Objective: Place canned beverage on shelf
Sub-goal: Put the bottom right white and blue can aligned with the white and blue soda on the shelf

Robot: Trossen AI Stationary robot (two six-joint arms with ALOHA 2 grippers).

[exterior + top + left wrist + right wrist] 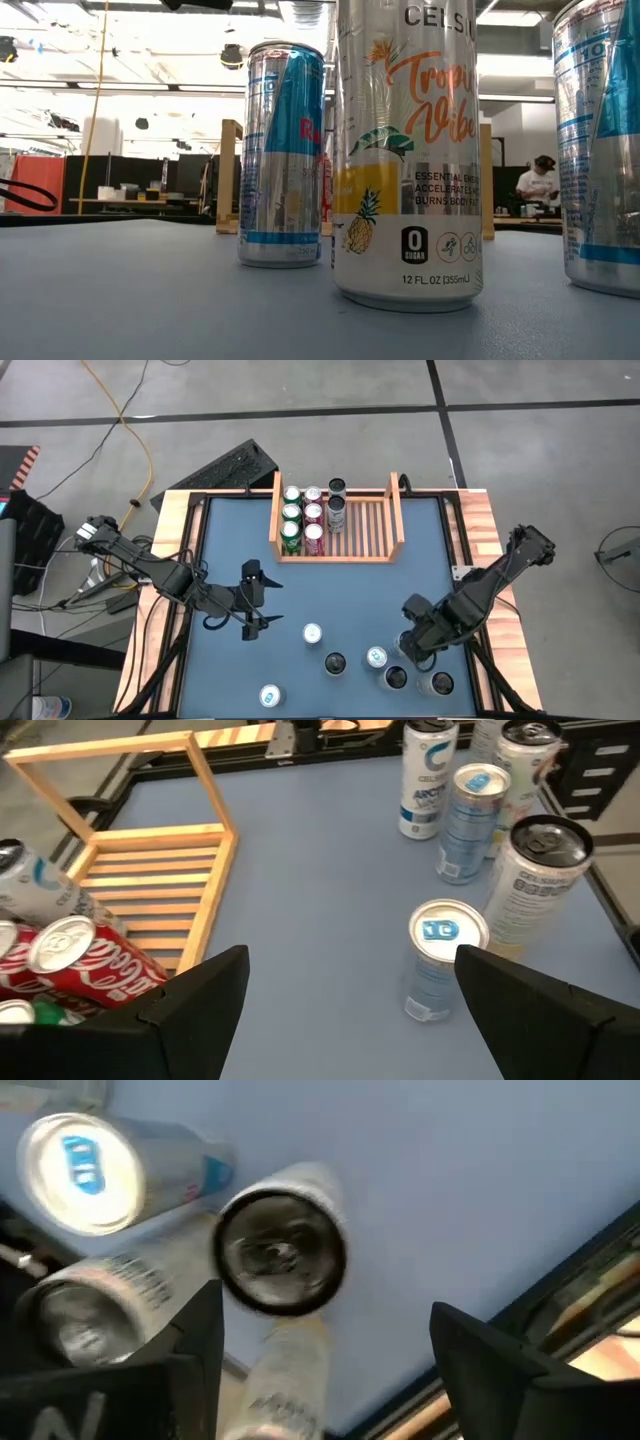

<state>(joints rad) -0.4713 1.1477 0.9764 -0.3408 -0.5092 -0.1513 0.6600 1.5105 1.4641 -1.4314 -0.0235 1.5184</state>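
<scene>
The light-wood shelf (pixel 365 525) stands at the table's far middle and holds several cans upright in its left part: green, red and dark ones (pixel 313 520). Several loose cans stand upright on the blue table toward the near right, among them a blue-topped can (pixel 312 633) and a dark-topped can (pixel 396 678). My left gripper (pixel 262 602) is open and empty left of the blue-topped can (pixel 445 960), the shelf (pixel 150 870) on its other side. My right gripper (pixel 410 644) is open above the near-right cans, with no can between its fingers.
A lone can (pixel 269 696) stands near the table's near edge. A wooden border (pixel 480 520) frames the table. In the low view a Red Bull can (pixel 285 155) and a Celsius can (pixel 408 150) stand close to the camera. A person (pixel 540 180) is in the room behind.
</scene>
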